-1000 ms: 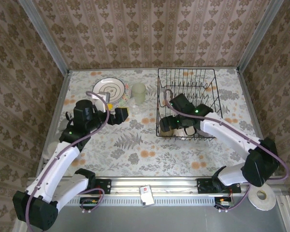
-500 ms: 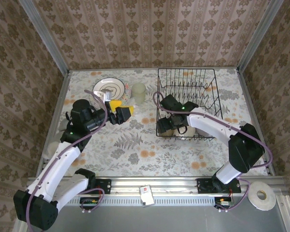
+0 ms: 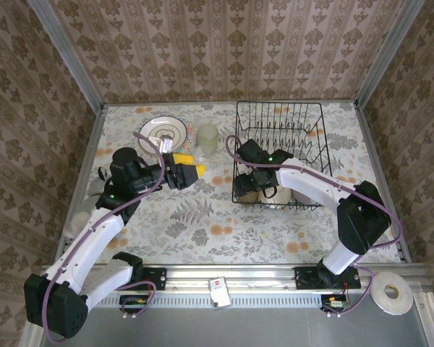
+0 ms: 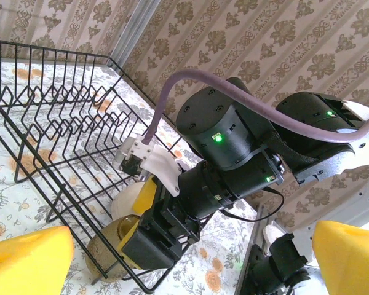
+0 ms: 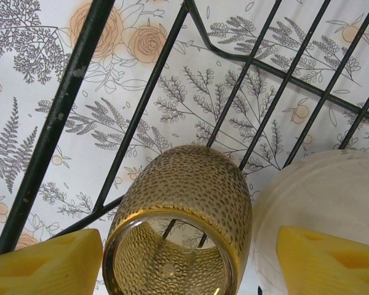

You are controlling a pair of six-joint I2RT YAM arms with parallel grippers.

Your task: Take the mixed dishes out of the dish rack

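The black wire dish rack [image 3: 289, 137] stands at the back right of the table. In its near left corner a small brown cup [image 5: 190, 203] stands upright, mouth toward my right wrist camera, beside a cream bowl [image 5: 320, 196]. My right gripper [image 5: 184, 264] is open, with a yellow finger on each side of the cup [image 3: 244, 192]; the right finger is in front of the bowl [image 3: 276, 195]. My left gripper [image 3: 186, 172] hangs open and empty left of the rack [image 4: 61, 123], facing the cup [image 4: 101, 258]. A white plate [image 3: 163, 131] and a pale green glass [image 3: 207, 137] stand on the table.
The rack's upright tines [image 3: 282, 123] rise behind the right arm. Its thick left side wire [image 5: 55, 123] runs just left of the cup. Metal rails edge the table, and patterned walls close it in. Floral tabletop [image 3: 202, 224] lies open between the arms.
My right gripper has moved down-left inside the rack to the brown cup, and its jaws have narrowed around it. My left gripper has swung a little to the right, toward the rack.
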